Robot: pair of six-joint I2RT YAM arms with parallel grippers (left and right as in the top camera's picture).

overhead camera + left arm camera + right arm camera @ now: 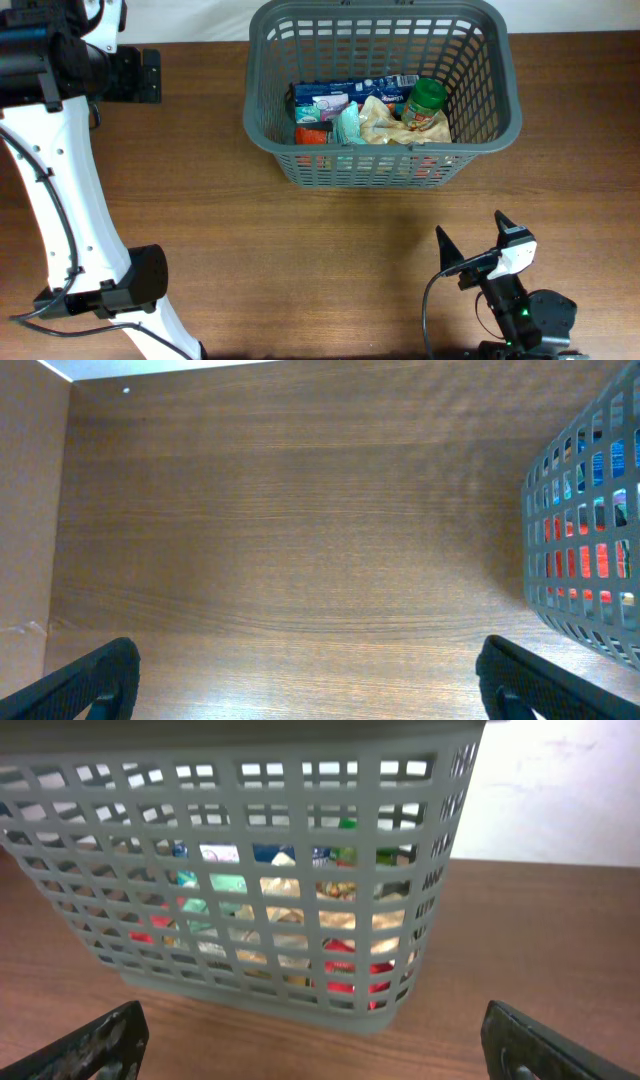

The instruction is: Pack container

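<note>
A large dark grey basket [505, 95] stands on the far middle of a wooden table [300, 260], already holding groceries. Along its back wall lies a blue box [350, 90]. A jar with a green lid [426, 98] stands at the right, touching a crinkled pale bag [385, 120]. A teal packet [347, 122] and a red item [312, 134] lie at the front left. From the right wrist view, the colours show through the lattice wall.

The right gripper [474, 230] hovers over bare wood near the table's front edge, facing the basket, its fingers spread wide and holding nothing. The left gripper [305, 660] is well apart at the far left, also spread wide and empty, with the basket's side at the right edge of its view.
</note>
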